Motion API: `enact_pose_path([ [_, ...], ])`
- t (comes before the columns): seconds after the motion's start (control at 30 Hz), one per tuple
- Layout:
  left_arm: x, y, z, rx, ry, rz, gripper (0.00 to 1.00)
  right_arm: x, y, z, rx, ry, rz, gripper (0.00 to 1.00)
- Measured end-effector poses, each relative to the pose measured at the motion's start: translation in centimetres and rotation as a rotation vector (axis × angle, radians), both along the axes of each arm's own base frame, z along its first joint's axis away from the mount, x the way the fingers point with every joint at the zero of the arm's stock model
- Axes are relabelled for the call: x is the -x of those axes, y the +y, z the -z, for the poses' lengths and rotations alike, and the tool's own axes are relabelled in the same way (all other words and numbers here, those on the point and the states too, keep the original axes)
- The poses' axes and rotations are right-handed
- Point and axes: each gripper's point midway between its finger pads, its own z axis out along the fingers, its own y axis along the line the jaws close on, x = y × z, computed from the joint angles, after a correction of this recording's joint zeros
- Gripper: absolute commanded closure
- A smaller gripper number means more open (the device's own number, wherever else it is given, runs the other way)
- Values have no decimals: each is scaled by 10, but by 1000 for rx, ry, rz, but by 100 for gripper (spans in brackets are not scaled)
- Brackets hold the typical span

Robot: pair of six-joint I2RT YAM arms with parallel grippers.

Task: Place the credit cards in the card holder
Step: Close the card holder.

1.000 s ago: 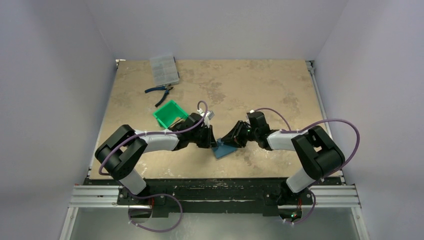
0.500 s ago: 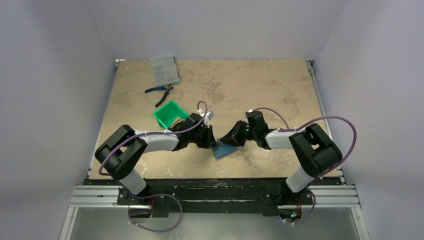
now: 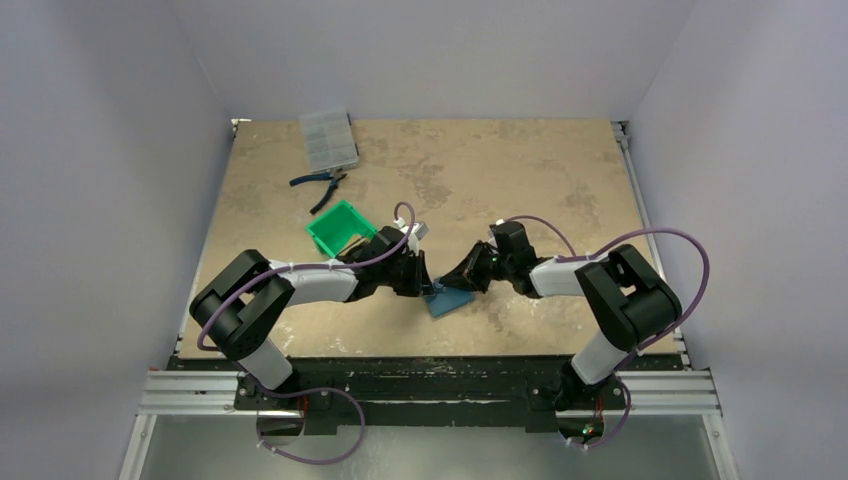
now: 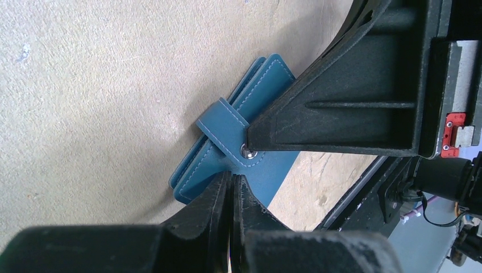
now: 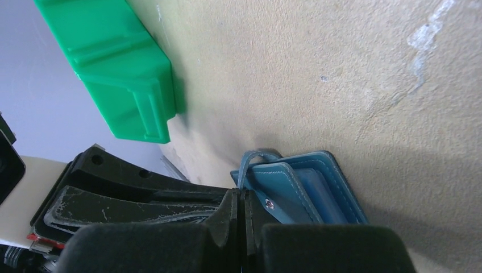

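Observation:
The teal-blue card holder [image 3: 448,298] lies closed on the table between my two grippers. My left gripper [image 3: 428,286] is shut, its tips [image 4: 230,177] against the near edge of the card holder [image 4: 271,71]; I cannot tell if it pinches a layer. My right gripper [image 3: 452,283] is shut, its tips [image 5: 241,196] on the card holder's clasp tab [image 5: 250,162], which loops up over the card holder [image 5: 321,187]. The tab's snap [image 4: 247,151] sits at the right finger's tip. No credit cards are in view.
A green plastic tray [image 3: 330,215] stands just left of the left wrist and shows in the right wrist view [image 5: 113,68]. Blue-handled pliers [image 3: 318,183] and a clear compartment box [image 3: 328,138] lie at the back left.
The right arm has shifted slightly to the left. The right gripper has just closed and the left stays shut at the card holder, which has not visibly moved.

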Motion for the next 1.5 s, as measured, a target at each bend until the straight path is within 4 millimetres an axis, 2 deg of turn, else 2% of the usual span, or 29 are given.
enact_pose_path([
  [0.3, -2, 1, 1, 3, 8, -36, 100, 7, -4, -6, 8, 23, 2, 100],
  [0.5, -2, 1, 0, 9, 2, -49, 100, 11, -9, 2, 53, 41, -2, 100],
  [1.03, -3, 1, 0, 11, 5, -54, 100, 2, -17, 8, 156, -30, -31, 100],
  [1.5, -3, 1, 0, 8, 3, -58, 100, 2, -11, 13, 186, -84, -64, 100],
])
